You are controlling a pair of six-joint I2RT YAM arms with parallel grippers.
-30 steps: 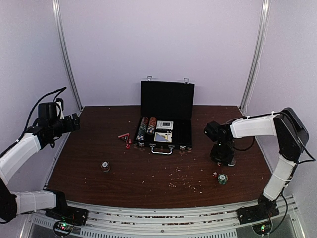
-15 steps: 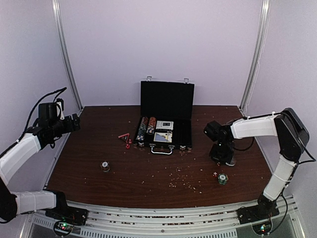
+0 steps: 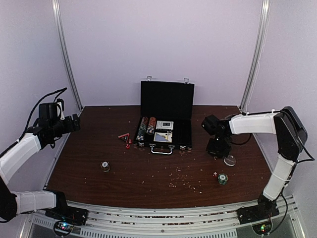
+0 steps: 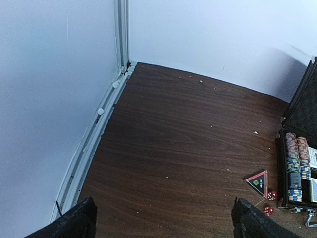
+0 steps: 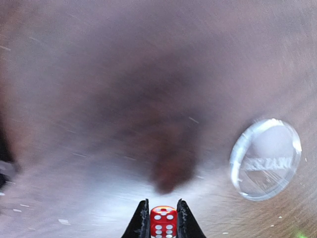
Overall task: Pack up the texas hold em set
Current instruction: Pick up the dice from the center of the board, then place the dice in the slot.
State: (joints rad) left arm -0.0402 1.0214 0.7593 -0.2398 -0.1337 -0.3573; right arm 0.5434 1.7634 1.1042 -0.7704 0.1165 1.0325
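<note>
Nearest the arm bases, one chip stack (image 3: 222, 178) is noted to the near right of the case (image 3: 166, 101), with a small die (image 3: 215, 174) just beside it. A second chip stack (image 3: 105, 166) is noted to the case's near left. A clear dealer button (image 3: 230, 160) lies flat on the table (image 3: 148, 173), right of the case.

The right arm is bent at the elbow and reached inward. The right gripper (image 3: 217, 151) is pointed down just right of the case, and a red die (image 5: 163, 222) is clamped between its fingers.

Red dice (image 3: 128, 144) and a triangular marker (image 3: 124, 136) are found just left of the case. The case stands open with its lid upright, chips (image 3: 144, 128) and card decks (image 3: 164, 131) inside.

The left arm is raised far left of the case. The left gripper (image 4: 163, 225) is spread wide, with nothing held.
</note>
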